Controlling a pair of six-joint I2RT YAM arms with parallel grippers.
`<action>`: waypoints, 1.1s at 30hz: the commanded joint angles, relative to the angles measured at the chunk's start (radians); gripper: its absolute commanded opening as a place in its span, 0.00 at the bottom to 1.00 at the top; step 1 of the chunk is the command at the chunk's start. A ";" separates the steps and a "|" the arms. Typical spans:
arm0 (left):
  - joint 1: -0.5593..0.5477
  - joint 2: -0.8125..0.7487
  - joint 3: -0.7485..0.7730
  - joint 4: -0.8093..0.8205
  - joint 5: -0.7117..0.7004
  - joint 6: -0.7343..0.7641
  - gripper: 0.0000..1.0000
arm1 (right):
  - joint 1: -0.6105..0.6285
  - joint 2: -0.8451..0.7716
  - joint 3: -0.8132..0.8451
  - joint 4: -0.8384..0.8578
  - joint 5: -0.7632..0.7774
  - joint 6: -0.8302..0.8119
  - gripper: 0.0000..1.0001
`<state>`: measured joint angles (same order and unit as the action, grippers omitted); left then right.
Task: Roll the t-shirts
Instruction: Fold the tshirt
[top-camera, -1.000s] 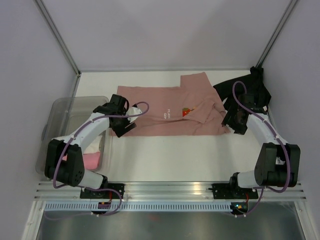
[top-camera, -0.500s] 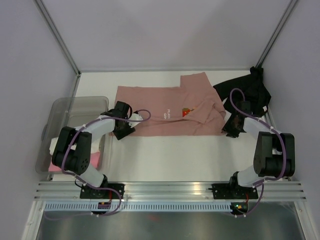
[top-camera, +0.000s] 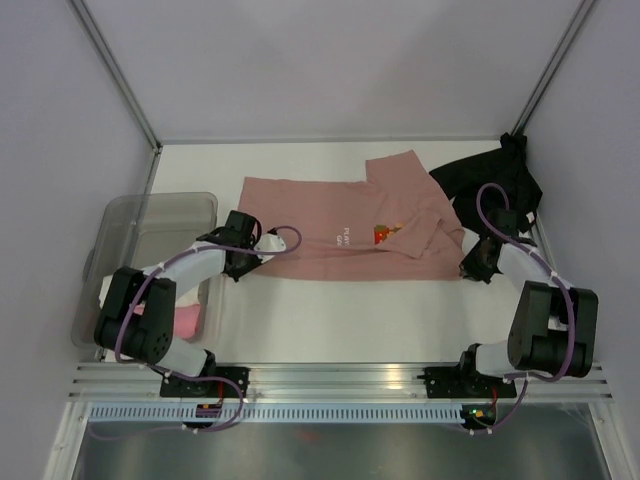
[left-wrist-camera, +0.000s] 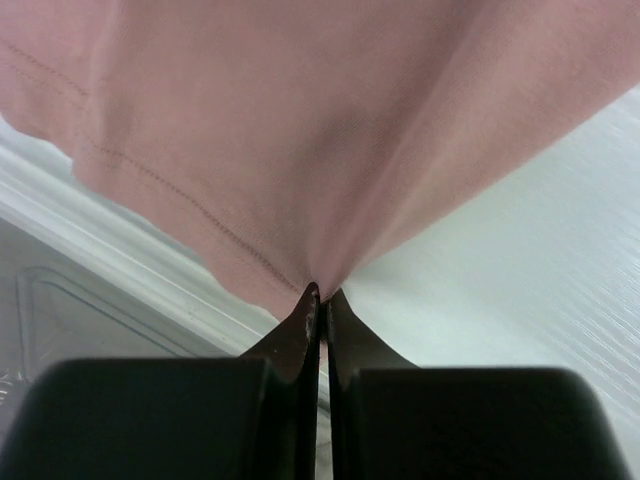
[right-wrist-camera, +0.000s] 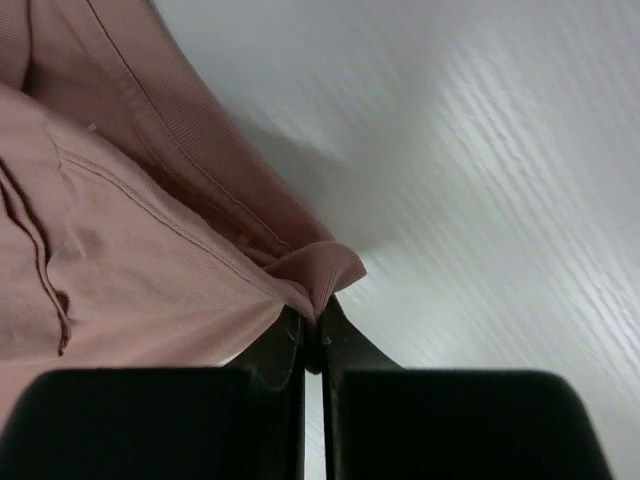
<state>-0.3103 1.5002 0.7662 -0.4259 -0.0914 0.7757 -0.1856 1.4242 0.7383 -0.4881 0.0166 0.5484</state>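
While both pairs of fingers are clamped on cloth, I log this as the grasp step, ahead of any rolling. My left fingers (left-wrist-camera: 321, 300) are pinched shut on the near-left hem corner of the salmon-pink t-shirt (top-camera: 340, 232). My right fingers (right-wrist-camera: 312, 318) are pinched shut on a bunched fold at its near-right edge, possibly a sleeve or collar band; the wrist view is too close to say which.

The shirt lies spread across the tabletop (top-camera: 330, 320), print up, one sleeve folded over. The black t-shirt (top-camera: 497, 180) is heaped at the far right, just beside it. To the left stands the grey bin (top-camera: 125, 225), with a bright-pink roll (top-camera: 185, 322) inside.

No wrap is begun on this shirt. Next move, in my judgement: drag both corners toward the near side together, keep the shirt taut and flat, then let go. An uneven pull would skew the roll.
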 joint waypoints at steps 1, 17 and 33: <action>0.000 -0.098 0.025 -0.137 0.059 -0.033 0.02 | -0.070 -0.090 -0.027 -0.124 0.091 -0.039 0.00; -0.167 -0.268 -0.093 -0.399 0.150 -0.148 0.02 | -0.159 -0.238 -0.111 -0.329 0.104 0.237 0.00; -0.156 -0.330 0.132 -0.580 0.168 -0.159 0.65 | -0.199 -0.307 0.068 -0.428 0.258 0.176 0.66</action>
<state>-0.4778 1.1824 0.7795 -0.9932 0.0700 0.6586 -0.3824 1.1530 0.6952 -0.8993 0.2043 0.7574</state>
